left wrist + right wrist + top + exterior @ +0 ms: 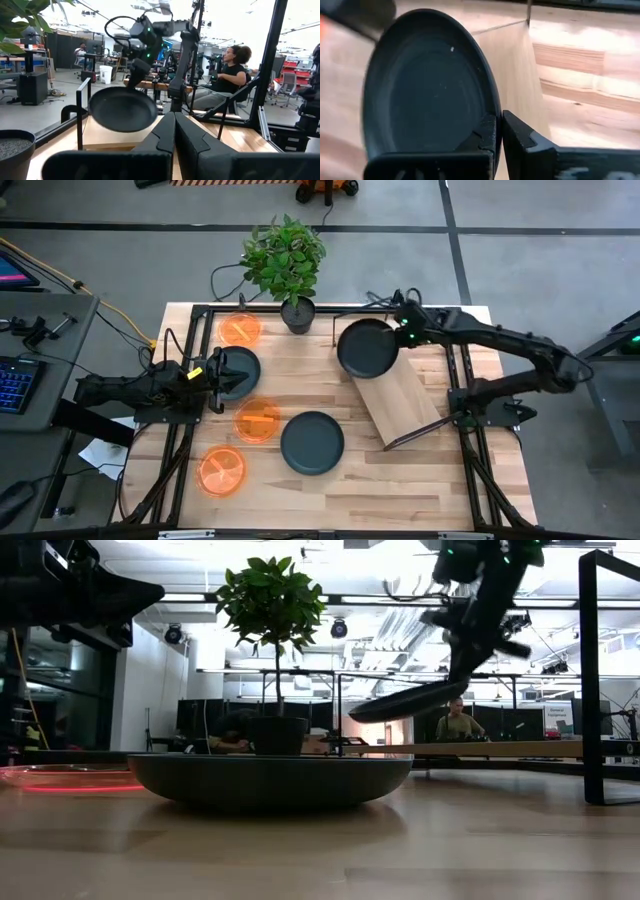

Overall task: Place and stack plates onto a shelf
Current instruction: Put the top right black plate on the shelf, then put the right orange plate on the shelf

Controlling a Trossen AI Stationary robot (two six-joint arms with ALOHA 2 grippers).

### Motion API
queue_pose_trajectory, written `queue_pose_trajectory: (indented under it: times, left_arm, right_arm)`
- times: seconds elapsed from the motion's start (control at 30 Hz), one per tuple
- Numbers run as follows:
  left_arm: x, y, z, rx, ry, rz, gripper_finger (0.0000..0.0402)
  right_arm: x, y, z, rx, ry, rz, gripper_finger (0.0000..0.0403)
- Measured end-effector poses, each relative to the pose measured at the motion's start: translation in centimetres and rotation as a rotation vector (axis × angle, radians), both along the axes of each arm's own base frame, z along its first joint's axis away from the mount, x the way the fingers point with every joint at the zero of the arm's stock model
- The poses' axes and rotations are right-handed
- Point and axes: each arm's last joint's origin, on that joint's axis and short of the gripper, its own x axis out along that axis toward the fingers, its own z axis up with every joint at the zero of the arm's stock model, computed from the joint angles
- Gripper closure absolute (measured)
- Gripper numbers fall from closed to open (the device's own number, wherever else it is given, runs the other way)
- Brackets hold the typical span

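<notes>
Right gripper (pixel 498 131) pinching grey plate (pixel 367 348) by rim over shelf (pixel 403 402) | handling stiff, smooth, likely slippery | left gripper (pixel 174 131) closed empty.

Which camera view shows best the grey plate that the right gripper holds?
The right wrist view: the held grey plate fills it, fingers pinching its rim. The high view shows it small over the shelf; the low view only edge-on; the left wrist view tilted, farther off.

3 dark grey plates (pixel 312 442), 3 orange plates (pixel 222 471), light wood shelf (pixel 404 402).

Grey floor (pixel 560 240), bright ceiling lights (pixel 400 560) (workshop) — seated person (pixel 227 75)
</notes>
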Motion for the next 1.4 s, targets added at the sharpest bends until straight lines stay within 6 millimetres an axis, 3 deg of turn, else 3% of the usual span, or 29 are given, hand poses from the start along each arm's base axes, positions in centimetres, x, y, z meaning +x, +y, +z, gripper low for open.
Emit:
queue_pose_trajectory:
  times: [0.23,0.5,0.9,1.2,1.4]
  left_arm:
    - [0.0,0.0,0.0,0.000,0.000,0.000,0.0402]
    - [0.0,0.0,0.0,0.000,0.000,0.000,0.0402]
    - [0.0,0.0,0.0,0.000,0.000,0.000,0.0401]
    - [0.0,0.0,0.0,0.000,0.000,0.000,0.0402]
    - [0.0,0.0,0.0,0.000,0.000,0.000,0.0402]
  right_arm:
    - [-1.7,-0.2,-5.1,0.042,-0.036,-0.138,0.0403]
    - [-2.4,0.2,-8.0,0.067,-0.068,-0.205,0.0402]
    - [-2.0,-0.1,-7.9,0.026,-0.130,-0.229,0.0389]
    - [-2.1,0.1,-7.7,0.052,-0.140,-0.176,0.0265]
    - [-3.9,1.3,-5.2,0.006,-0.208,-0.120,0.0220]
